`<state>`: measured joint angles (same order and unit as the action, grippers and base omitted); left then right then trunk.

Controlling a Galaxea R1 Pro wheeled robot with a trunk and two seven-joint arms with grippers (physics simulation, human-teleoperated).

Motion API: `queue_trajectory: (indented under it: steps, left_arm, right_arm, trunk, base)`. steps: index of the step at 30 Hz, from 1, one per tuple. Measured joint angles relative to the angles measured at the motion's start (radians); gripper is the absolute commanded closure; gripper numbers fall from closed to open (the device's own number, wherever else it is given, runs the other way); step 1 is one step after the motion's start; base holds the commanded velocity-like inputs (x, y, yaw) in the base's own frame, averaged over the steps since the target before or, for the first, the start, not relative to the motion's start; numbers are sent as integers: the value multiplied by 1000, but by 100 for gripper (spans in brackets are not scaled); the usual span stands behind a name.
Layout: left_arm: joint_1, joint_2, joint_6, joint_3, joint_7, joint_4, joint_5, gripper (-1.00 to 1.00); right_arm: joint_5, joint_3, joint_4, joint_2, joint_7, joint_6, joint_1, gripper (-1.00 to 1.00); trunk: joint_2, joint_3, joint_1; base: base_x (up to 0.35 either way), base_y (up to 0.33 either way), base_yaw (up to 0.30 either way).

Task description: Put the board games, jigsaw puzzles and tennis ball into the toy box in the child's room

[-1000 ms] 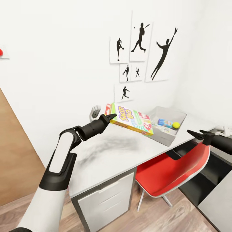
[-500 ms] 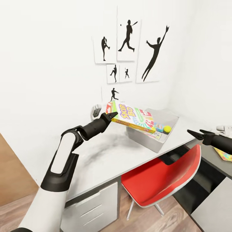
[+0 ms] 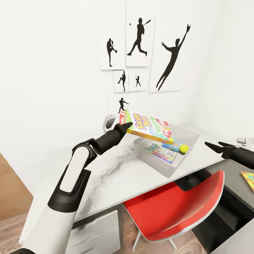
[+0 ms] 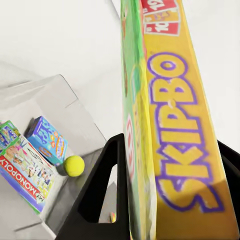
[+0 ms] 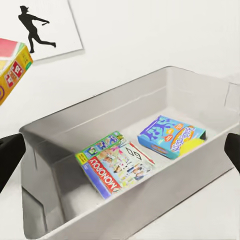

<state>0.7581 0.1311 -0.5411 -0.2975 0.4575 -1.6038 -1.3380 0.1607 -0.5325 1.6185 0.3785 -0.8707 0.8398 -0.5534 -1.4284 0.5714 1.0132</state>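
Left gripper (image 3: 126, 126): clenched on one end of the Skip-Bo box (image 3: 150, 127), held tilted in the air above the far left corner of the toy box (image 3: 165, 168). Toy box: grey, open, on the white counter (image 3: 106, 176). Contents: Monopoly box (image 5: 117, 165), blue puzzle box (image 5: 171, 136), tennis ball (image 4: 74, 165). Right gripper (image 3: 212, 145): released, holding nothing, pointing at the toy box. Coloured item (image 3: 248, 178) at the right edge, possibly a puzzle, partly cut off.

Silhouette posters (image 3: 141, 56) hang on the white wall above a red chair (image 3: 180, 206) at the desk.
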Motion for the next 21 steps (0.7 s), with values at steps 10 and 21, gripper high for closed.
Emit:
queue_trajectory:
  steps: [10,21]
  left_arm:
    - [-14,2,33,-2,0,9,-1,100]
    - [-14,0,36,-2,0,8,-2,100]
  right_arm:
    - [1,0,0,0,0,0,3,-100]
    - [0,0,0,-4,0,-6,5,-100]
  trunk:
    - [0,0,0]
    - [0,0,0]
  base:
    - [92,-200,146]
    - [1,-290,193]
